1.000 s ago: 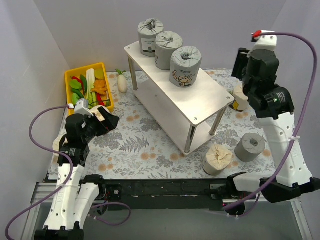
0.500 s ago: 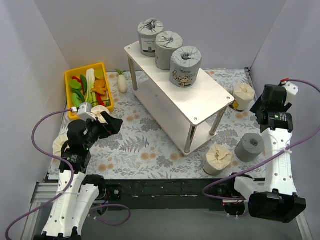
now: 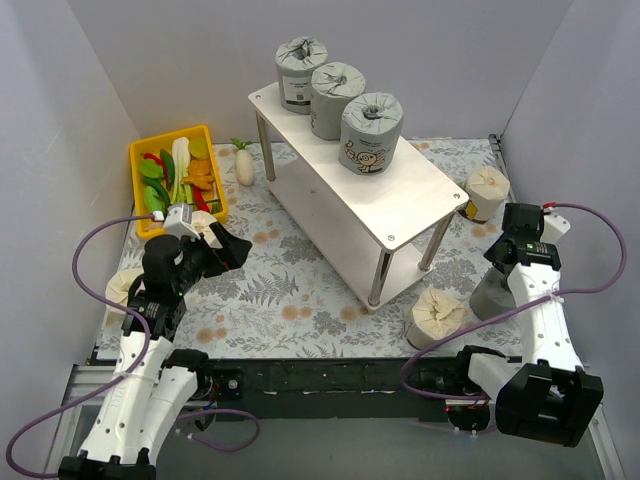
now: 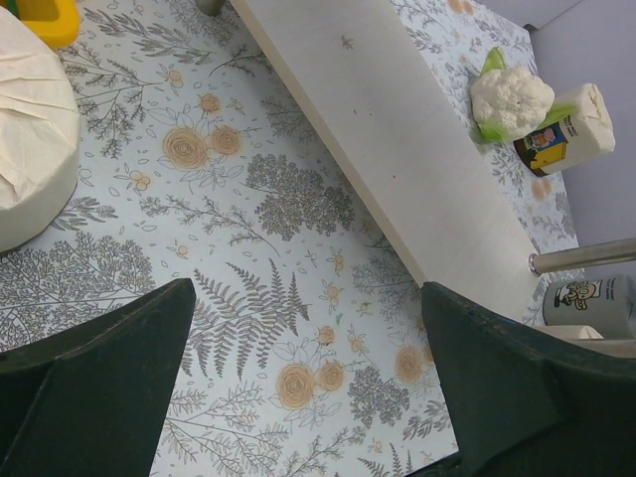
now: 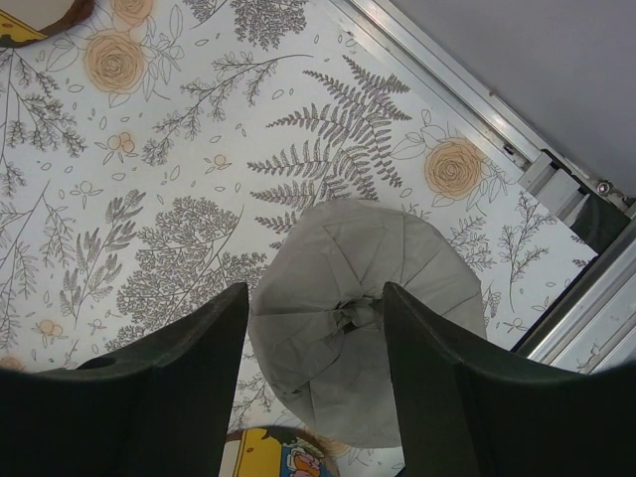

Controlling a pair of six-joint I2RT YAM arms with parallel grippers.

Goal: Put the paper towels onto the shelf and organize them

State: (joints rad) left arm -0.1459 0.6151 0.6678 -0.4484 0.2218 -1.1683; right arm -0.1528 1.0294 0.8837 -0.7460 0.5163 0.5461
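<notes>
The shelf [image 3: 400,190] stands in the middle with three grey paper towels [image 3: 337,98] in a row on its top board. My right gripper [image 3: 500,258] is open, low over a fourth grey roll [image 3: 490,296] on the mat. In the right wrist view the gripper [image 5: 318,383] has one finger over that roll's left edge and the other over its middle, not closed on it. Cream rolls stand at the back right [image 3: 487,190], front [image 3: 436,317] and far left [image 3: 125,288]. My left gripper [image 3: 232,250] is open and empty over the mat [image 4: 308,388], with a cream roll [image 4: 30,149] to its left.
A yellow bin [image 3: 170,145] of vegetables sits at the back left, with a white radish [image 3: 244,165] beside it. The left wrist view shows the shelf's lower board [image 4: 397,149], a cauliflower [image 4: 512,99] and a labelled cream roll [image 4: 571,134] beyond it. Walls enclose three sides.
My right arm has swung down from high beside the shelf to low over the grey roll on the mat. My left gripper has shifted slightly towards the shelf.
</notes>
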